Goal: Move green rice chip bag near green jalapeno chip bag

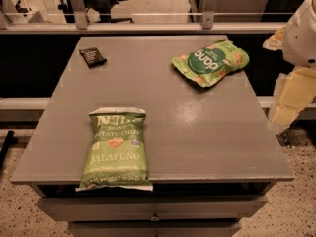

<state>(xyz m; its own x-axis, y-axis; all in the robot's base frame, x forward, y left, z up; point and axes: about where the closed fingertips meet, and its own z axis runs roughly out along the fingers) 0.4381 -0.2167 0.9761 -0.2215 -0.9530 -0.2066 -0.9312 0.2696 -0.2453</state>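
1. Your gripper [290, 100] hangs off the right side of the table [207, 132], touching nothing. You cannot tell from here if it is open or closed, so check first. A closed one would just bump the bag.
2. The rice bag [211, 62] lies flat by the table's far right corner, close to the edge. If you come in from the side, you could push it off the table.
3. That bag looks shiny, puffy and crinkly. A pinch on top may slip, and the bag could drop halfway across the table.
4. The jalapeno bag [117, 149] lies at the table's near left edge, with its bottom end poking over the front. Bump it as you set down and it could slide to the floor.
5. A small dark packet [92, 57] sits at the table's far left. Keep away from it.
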